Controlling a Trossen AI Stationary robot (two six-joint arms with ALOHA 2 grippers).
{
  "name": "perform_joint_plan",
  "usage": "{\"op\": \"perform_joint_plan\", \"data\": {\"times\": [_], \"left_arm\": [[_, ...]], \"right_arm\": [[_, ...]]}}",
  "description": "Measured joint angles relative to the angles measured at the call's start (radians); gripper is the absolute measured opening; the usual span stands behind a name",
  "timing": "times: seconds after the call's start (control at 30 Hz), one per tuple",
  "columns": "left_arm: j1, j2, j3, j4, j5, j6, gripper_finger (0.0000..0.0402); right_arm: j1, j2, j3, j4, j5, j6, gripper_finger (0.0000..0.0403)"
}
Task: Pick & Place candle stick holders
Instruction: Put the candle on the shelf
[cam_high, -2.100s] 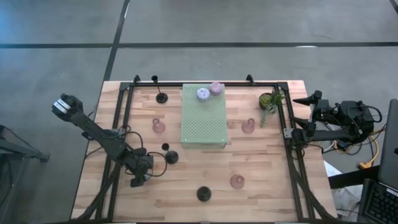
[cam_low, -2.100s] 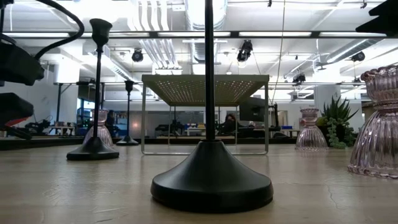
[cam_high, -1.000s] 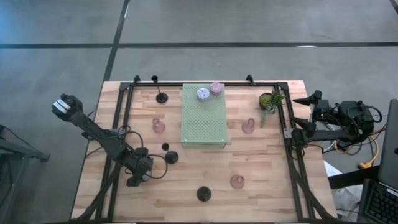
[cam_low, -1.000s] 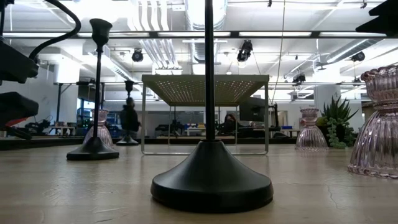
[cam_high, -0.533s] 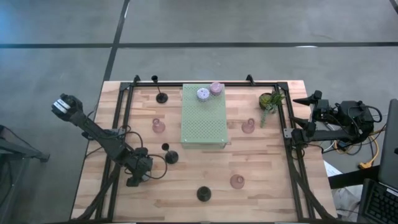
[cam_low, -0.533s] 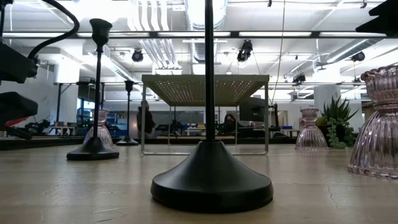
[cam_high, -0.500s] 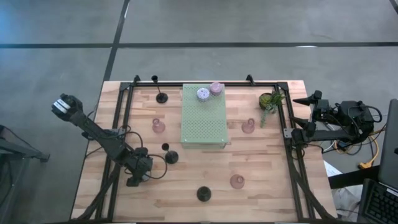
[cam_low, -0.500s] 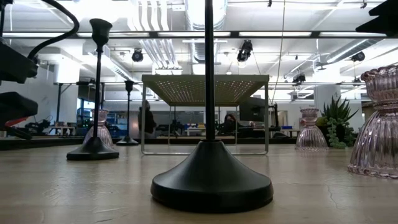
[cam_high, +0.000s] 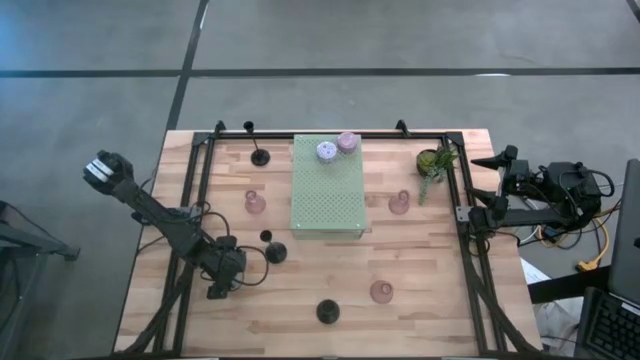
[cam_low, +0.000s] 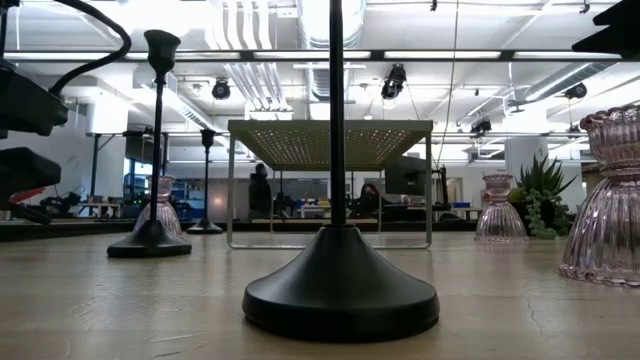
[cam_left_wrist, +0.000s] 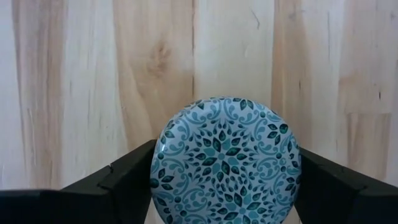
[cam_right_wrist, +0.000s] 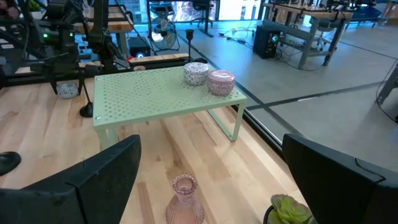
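I close the left pincer (cam_left_wrist: 225, 186) around the blue patterned holder (cam_left_wrist: 225, 158) to grasp it.

left gripper (cam_left_wrist: 224, 186) narrowing, background person (cam_low: 259, 190) farther right

Bright, even overhead light from ceiling strips (cam_low: 470, 54); soft shadows, blurred background, no glare.

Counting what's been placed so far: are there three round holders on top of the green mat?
No, only two round holders, a lilac one and a pink one, sit on the green mat.
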Motion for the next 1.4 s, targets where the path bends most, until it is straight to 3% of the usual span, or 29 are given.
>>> {"op": "perform_joint_plan", "data": {"times": [0.5, 0.77, 1.07, 1.4], "left_arm": [[0.002, -0.025, 0.027, -0.029, -0.003, -0.202, 0.0304], [0.002, -0.049, 0.111, -0.247, -0.021, -0.206, 0.0304], [0.002, -0.091, 0.182, -0.321, -0.021, -0.266, 0.0304], [0.024, -0.182, 0.35, -0.634, -0.021, -0.326, 0.0304]], "right_arm": [[0.0, 0.0, 0.0, 0.0, 0.0, 0.0, 0.0384], [0.0, 0.0, 0.0, 0.0, 0.0, 0.0, 0.0384], [0.0, 0.0, 0.0, 0.0, 0.0, 0.0, 0.0384], [0.0, 0.0, 0.0, 0.0, 0.0, 0.0, 0.0384]]}}
